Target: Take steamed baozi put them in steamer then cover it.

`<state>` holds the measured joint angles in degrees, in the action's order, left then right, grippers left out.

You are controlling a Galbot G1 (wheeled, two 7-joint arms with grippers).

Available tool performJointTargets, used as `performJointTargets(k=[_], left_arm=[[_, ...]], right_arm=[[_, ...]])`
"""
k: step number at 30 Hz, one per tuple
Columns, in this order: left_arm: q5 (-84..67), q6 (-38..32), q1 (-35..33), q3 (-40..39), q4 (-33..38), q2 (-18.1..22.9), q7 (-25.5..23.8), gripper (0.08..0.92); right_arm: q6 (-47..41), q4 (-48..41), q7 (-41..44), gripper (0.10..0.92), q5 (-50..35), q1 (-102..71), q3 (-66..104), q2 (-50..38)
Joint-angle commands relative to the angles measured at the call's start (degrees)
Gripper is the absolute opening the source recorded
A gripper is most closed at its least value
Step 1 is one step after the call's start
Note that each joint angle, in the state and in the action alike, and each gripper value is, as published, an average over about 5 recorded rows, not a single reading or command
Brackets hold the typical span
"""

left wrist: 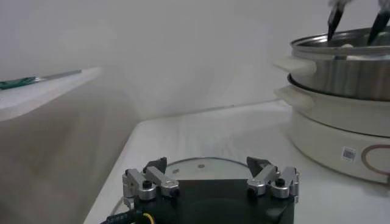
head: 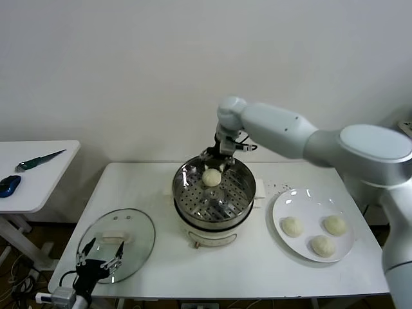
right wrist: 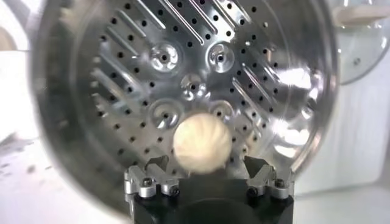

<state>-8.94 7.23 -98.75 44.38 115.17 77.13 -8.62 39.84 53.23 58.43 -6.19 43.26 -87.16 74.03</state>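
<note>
The steel steamer point(head: 188, 195) stands on its cream pot base mid-table. One baozi point(head: 212, 177) lies on the far side of its perforated floor. My right gripper point(head: 216, 161) hangs open just above that baozi, which sits loose between the spread fingers in the right wrist view point(right wrist: 202, 144). Three more baozi point(head: 322, 245) lie on the white plate point(head: 281, 205) at the right. The glass cover point(head: 138, 226) lies flat at the table's front left. My left gripper point(head: 100, 255) is open and empty over the cover's near edge point(left wrist: 201, 163).
A low side table point(head: 45, 174) stands at the left with a green-handled knife point(head: 37, 159) and a blue object point(head: 9, 185). A wall rises close behind the table. The table's front edge runs just below the cover and the plate.
</note>
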Motion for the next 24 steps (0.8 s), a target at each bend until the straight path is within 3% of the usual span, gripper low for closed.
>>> performJointTargets(k=[1, 4, 12, 17, 24], left_arm=[[0.06, 0.02, -0.26, 0.02, 0.37, 0.02, -0.01, 0.823], [-0.01, -0.04, -0.33, 0.07, 0.64, 0.01, 0.00, 0.823], [-0.11, -0.09, -0.08, 0.09, 1.38, 0.31, 0.07, 0.823], [-0.17, -0.10, 0.05, 0.24, 1.58, 0.52, 0.10, 0.823], [-0.21, -0.12, 0.21, 0.83, 1.23, 0.46, 0.10, 0.823]], right_arm=[[-11.14, 9.90, 7.64, 0.823, -35.52, 21.16, -20.27, -9.81], [-23.75, 17.07, 7.65, 0.823, -42.61, 26.69, -29.67, -18.98], [-45.69, 34.79, -4.31, 0.823, -38.15, 28.99, -44.57, -39.11], [-54.73, 39.84, -12.28, 0.823, -38.48, 16.01, -36.67, -44.50], [-59.47, 35.98, -17.32, 0.823, -31.29, -8.78, -17.41, -44.54]])
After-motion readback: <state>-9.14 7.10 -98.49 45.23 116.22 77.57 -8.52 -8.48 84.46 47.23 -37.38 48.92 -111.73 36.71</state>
